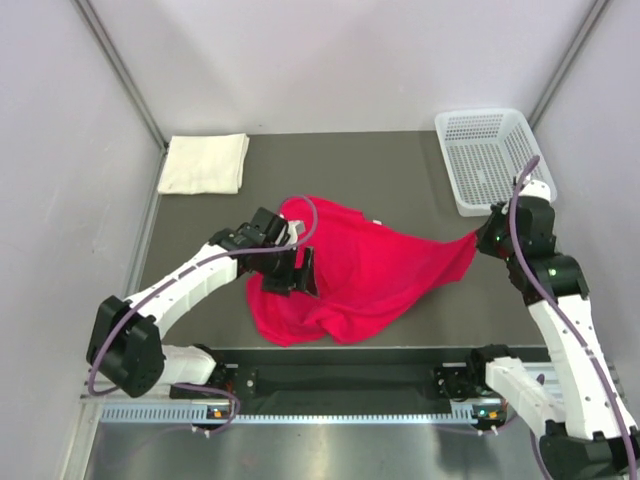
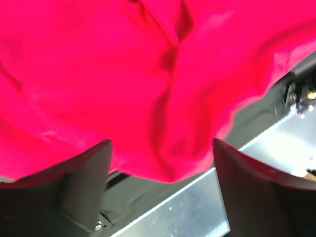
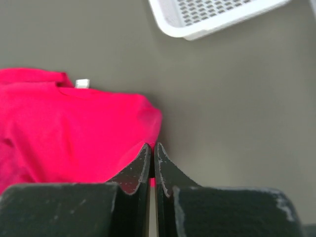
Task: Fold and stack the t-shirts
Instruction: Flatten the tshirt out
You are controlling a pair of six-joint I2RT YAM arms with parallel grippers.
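Observation:
The bright red t-shirt (image 1: 365, 272) lies crumpled in the middle of the dark table, drawn out to a point at its right. My right gripper (image 1: 486, 238) is shut on that right tip; in the right wrist view the jaws (image 3: 152, 150) pinch a sliver of the red cloth (image 3: 74, 123). My left gripper (image 1: 290, 268) is open over the shirt's left part. In the left wrist view a fold of the red cloth (image 2: 148, 84) hangs between the wide-apart fingers (image 2: 86, 185), ungripped. The cream-white t-shirt (image 1: 205, 163) lies folded at the back left.
A white plastic mesh basket (image 1: 487, 158) stands at the back right, just behind my right gripper, and shows in the right wrist view (image 3: 217, 15). A metal rail (image 1: 350, 385) runs along the table's near edge. Grey walls close in the sides.

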